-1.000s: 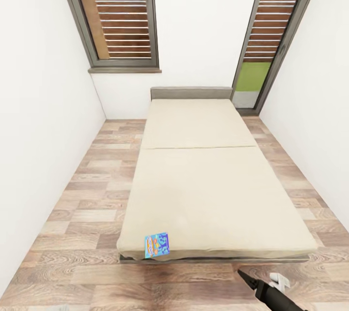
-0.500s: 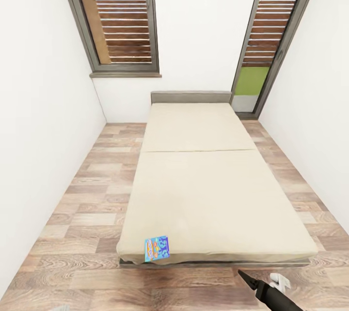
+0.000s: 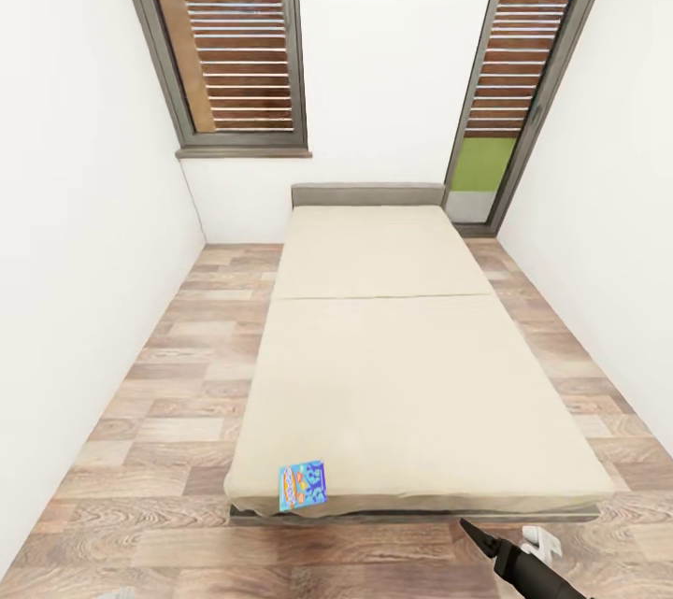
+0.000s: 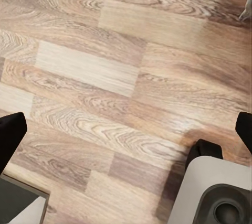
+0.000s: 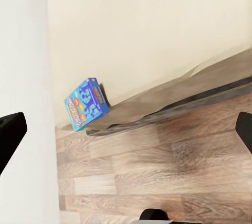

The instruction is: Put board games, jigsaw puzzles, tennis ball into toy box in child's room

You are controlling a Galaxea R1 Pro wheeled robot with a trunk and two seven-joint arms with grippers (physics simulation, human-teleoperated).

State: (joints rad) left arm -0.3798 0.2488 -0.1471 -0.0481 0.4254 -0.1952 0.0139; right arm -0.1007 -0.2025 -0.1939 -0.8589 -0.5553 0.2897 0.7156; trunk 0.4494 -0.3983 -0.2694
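So the bed (image 3: 411,375) with its beige mattress fills most of the wood-plank floor (image 3: 140,431). Small blue board game (image 3: 303,485) sits at the near foot edge. Both sets of jaws are spread wide apart, holding nothing.

In the head view, the right gripper (image 3: 472,534) ends in a slim, matte black, pointed finger that widens into a rounded black cylindrical wrist housing, with a small glossy white bracket-like piece beside it. In both wrist views the fingertips appear as plain black blunt wedges, smooth and unmarked. The left wrist view also shows the robot's base (image 4: 210,192): a pale grey rounded shell carrying a dark grey circular socket.
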